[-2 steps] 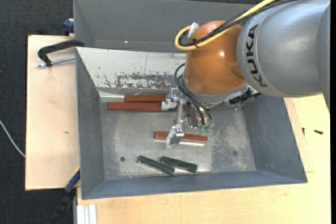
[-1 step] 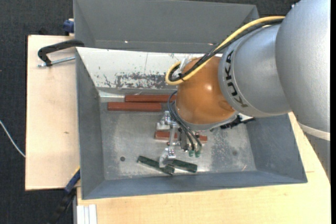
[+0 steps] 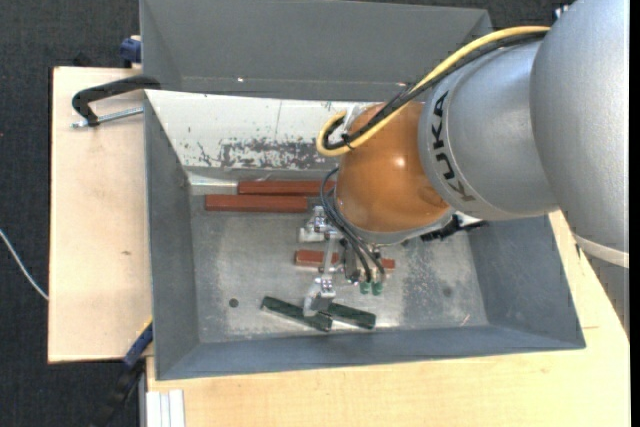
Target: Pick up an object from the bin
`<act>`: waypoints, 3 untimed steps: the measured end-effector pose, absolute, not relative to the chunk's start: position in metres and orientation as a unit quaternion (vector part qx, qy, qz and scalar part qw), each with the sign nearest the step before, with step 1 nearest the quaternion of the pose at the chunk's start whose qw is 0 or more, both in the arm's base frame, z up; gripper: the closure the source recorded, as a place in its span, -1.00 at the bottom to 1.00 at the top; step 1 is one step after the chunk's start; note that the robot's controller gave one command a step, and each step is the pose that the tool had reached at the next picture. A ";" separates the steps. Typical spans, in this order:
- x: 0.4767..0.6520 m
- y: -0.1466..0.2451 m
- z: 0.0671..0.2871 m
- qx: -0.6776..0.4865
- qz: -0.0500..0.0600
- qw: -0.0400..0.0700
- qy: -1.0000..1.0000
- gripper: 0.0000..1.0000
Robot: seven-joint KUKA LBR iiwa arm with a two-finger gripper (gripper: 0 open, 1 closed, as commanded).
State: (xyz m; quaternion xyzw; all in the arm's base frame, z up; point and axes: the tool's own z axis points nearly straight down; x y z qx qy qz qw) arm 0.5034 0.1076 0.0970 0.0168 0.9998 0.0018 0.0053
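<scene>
Bearing KUKA lettering (image 3: 443, 147), arm (image 3: 500, 135) hangs hand (image 3: 346, 281) over red-brown bar (image 3: 308, 258).

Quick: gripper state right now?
Gripper: cannot be told. It sits low over a small red-brown bar mid-bin, beside the dark green bars.

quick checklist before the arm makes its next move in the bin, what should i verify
1. Claw low inside the bin, over the middle of its floor: ok.
2. A thing under the claw: short red-brown bar lies right beneath it: ok.
3. Bar actually gripped: cannot tell, the arm's own parts hide it.
4. Room around the bar: dark green sticks lie close in front of the claw: not ok, they might get caught.
5. Long red-brown bars by the back wall, apart from the claw: ok.
6. Claw away from the bin's walls: ok.
</scene>
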 end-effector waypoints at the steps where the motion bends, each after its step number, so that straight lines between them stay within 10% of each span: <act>1: 0.492 0.109 0.101 0.064 0.001 0.000 0.998 -1.00; 2: 0.496 0.099 0.087 0.007 0.004 0.007 1.000 -1.00; 3: 0.492 0.097 0.076 0.105 0.002 -0.002 0.994 1.00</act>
